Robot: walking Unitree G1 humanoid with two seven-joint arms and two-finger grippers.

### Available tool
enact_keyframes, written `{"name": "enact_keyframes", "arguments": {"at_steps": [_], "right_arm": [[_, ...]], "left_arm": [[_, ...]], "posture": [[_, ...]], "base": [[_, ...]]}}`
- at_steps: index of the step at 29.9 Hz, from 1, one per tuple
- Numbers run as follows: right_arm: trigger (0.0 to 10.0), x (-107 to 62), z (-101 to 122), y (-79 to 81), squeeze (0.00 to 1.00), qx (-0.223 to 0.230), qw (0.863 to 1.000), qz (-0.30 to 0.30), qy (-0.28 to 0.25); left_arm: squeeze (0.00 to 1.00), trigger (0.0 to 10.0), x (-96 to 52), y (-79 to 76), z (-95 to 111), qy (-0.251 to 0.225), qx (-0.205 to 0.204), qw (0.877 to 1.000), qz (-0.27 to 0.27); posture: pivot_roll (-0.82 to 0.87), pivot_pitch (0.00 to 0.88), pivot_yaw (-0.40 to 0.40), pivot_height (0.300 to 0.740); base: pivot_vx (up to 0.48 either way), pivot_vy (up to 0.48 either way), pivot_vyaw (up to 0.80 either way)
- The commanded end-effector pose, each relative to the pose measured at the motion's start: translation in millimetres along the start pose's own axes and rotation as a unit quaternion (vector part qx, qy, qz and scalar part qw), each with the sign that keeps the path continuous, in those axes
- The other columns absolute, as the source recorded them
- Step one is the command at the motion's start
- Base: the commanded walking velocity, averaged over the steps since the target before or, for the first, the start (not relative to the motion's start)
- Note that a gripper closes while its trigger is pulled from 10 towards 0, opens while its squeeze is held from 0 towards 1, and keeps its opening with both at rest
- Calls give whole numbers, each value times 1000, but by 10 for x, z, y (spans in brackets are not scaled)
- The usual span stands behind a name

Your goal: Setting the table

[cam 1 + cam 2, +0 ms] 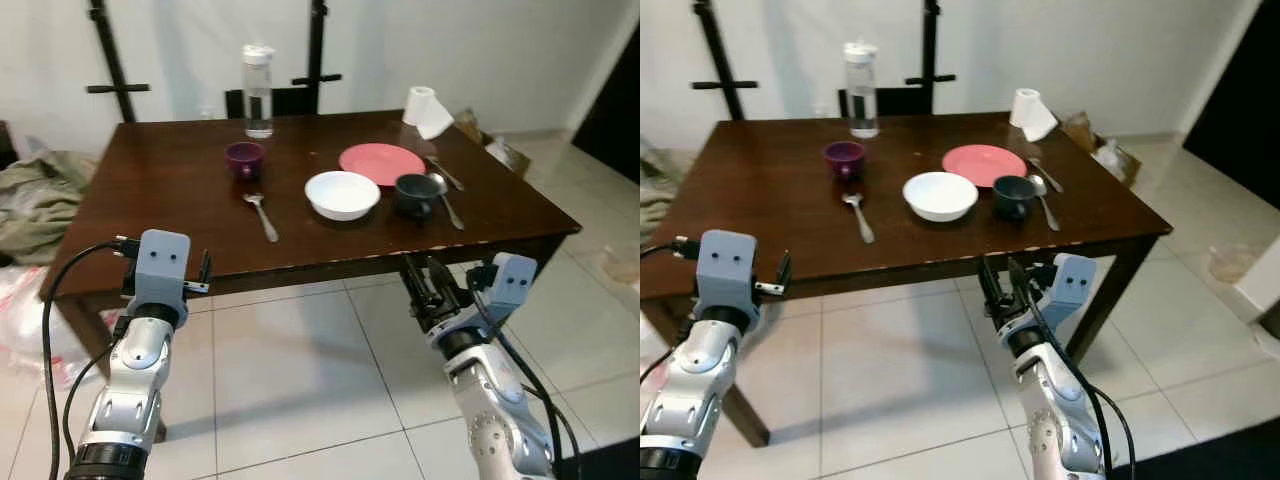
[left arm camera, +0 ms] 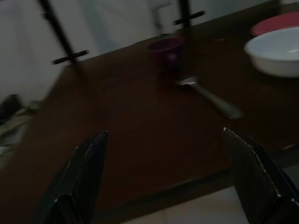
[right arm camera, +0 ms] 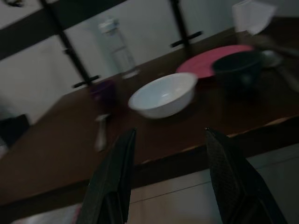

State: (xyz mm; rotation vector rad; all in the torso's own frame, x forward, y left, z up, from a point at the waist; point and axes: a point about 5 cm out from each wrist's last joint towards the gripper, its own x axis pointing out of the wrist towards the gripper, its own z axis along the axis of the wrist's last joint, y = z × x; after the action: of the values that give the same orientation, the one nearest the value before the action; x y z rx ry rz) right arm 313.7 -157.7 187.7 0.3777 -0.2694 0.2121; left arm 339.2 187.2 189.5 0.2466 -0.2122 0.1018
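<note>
Both my claws sit nearest the cam, at the near table edge and over tiled floor (image 1: 300,390). Left gripper (image 2: 168,182) hangs by the table's front-left part, fingers (image 2: 81,179) spread wide, nothing btwn them. Right gripper (image 3: 170,179) is by the front-right part, jaws also wide apart & empty.

On the dark wood table (image 1: 150,200): white bowl (image 1: 342,194) near the middle, toward the front. Pink plate (image 1: 381,164) just behind it, to its right. Dark mug (image 1: 415,193) just right of the bowl, at the plate's front rim. Spoon (image 1: 445,196) lies right beside the mug, w/ a second utensil (image 1: 447,174) just past the plate's right side. Purple cup (image 1: 245,159) sits left of the bowl, a spoon (image 1: 262,215) in front of it. Clear water bottle (image 1: 258,92) stands upright at the back, paper towel roll (image 1: 426,109) at the back-right corner.
</note>
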Motion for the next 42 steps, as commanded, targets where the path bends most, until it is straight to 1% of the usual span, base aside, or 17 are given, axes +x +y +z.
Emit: {"name": "enact_keyframes", "arguments": {"at_steps": [1,6,18,22,25,28,30,35,36,37,39,42], "right_arm": [[10000,-7,-3,-2,0,1,1000,0,-2],[10000,-19,-25,-5,0,3,1000,5,2],[10000,-26,-67,50,0,9,1000,26,9],[10000,-33,-83,120,0,14,998,57,18],[10000,-53,-113,205,0,18,995,92,33],[10000,-68,-138,238,0,18,993,107,43],[10000,-98,-180,272,0,14,990,124,59],[10000,-135,-232,276,0,7,989,127,81],[10000,-152,-260,270,0,10,988,123,90],[10000,-180,-279,283,0,18,986,129,102],[10000,-196,-284,298,0,24,985,136,107],[10000,-271,-308,388,0,47,976,172,127]], "left_arm": [[0,10000,-4,48,-29,4,7,1000,5],[0,10000,-10,50,-30,3,10,1000,5],[0,10000,-18,47,-22,0,11,1000,4],[0,10000,-26,38,-16,-1,10,1000,4],[0,10000,-40,34,-16,-1,9,1000,3],[0,10000,-53,34,-25,4,5,1000,3],[0,10000,-84,44,-39,12,-1,1000,2],[0,10000,-167,8,-15,17,-11,999,-39],[0,10000,-237,-9,8,18,-17,997,-70],[0,10000,-286,1,32,20,-25,996,-86],[0,10000,-298,9,41,21,-26,996,-89],[0,10000,-334,40,86,24,-24,994,-105]], "posture": [[47,89,41,740],[48,90,41,740],[53,94,42,740],[55,94,40,740],[56,95,38,740],[56,95,38,740],[58,98,38,740],[61,101,39,740],[64,104,39,740],[66,105,40,740],[69,107,39,740],[69,107,39,740]], "base": [[472,0,0],[472,0,0],[472,0,0],[478,0,0],[480,0,0],[457,0,0],[0,0,0],[0,0,0],[0,0,0],[0,0,0],[0,0,0],[0,0,0]]}}
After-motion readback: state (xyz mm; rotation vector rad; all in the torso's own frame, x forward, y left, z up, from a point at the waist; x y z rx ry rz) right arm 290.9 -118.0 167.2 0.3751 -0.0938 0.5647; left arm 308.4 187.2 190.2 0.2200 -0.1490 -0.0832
